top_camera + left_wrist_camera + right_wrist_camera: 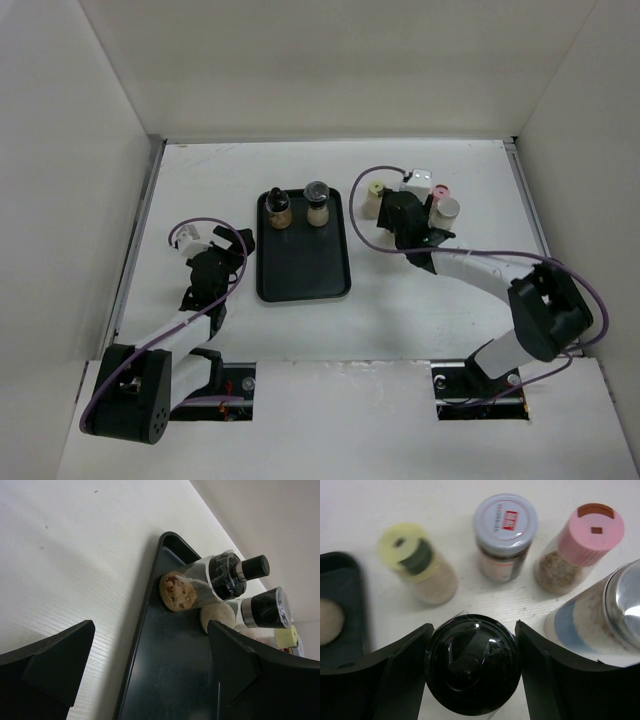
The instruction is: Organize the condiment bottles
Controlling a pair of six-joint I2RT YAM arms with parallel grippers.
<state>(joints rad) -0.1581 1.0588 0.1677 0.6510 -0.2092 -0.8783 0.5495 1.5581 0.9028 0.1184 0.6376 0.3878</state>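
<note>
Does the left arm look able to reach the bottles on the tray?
Probably yes: the left gripper is open and faces both bottles on the tray, with only bare tray between.

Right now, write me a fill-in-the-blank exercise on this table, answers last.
1. The black tray carries ____ bottles, both at its far end.
2. The right claw grips the black-capped bottle, while the left claw is open and holds ____.
3. Beyond that bottle, the grey-lidded jar stands between the yellow-capped jar and the ____-capped one.
Missing words: two; nothing; pink.
</note>
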